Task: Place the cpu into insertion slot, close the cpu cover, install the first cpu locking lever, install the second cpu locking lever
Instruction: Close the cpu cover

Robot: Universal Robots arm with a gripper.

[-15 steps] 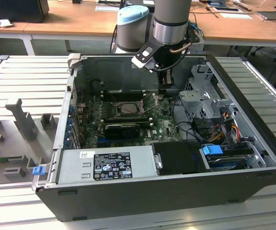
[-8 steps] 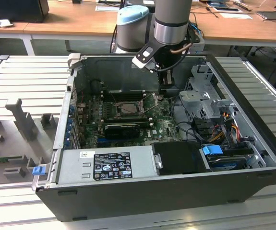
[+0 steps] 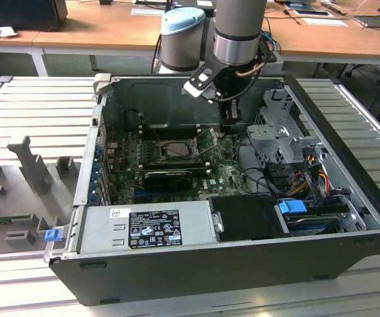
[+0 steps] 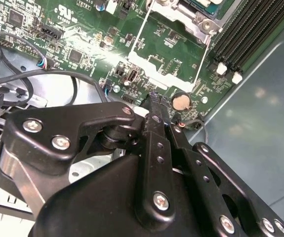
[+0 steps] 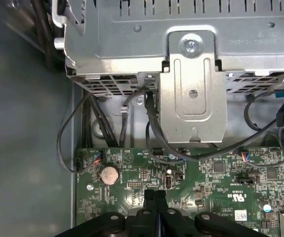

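- Open computer case (image 3: 242,271) lies on its side on a ribbed metal table (image 3: 38,99).
- Inside the case: green motherboard (image 3: 226,173), grey power supply (image 3: 143,224) along the near wall, and a metal drive cage (image 3: 282,132) at the exterior view's right. Bundled cables (image 3: 308,173) run below the cage.
- On the board: the insertion slot (image 3: 176,150), with a long black card (image 3: 170,177) just in front of it and memory slots (image 3: 170,131) behind it.
- The slot has a silvery surround and a dark centre. Cannot tell whether the cpu sits in it, or how the cpu cover lies.
- Gripper (image 3: 232,125) is down inside the case, between slot and drive cage, apart from the slot on the exterior view's right.
- Jaws are pressed together in both wrist views (image 5: 154,193) (image 4: 157,103).
- Fingertips hover over the board edge, near the coin cell (image 5: 109,174) (image 4: 181,101).
- First wrist view: black cables (image 5: 67,128) loop from the board to under the cage (image 5: 132,29).
- Grey fixture tray (image 3: 18,198) sits outside the case, at the exterior view's left.
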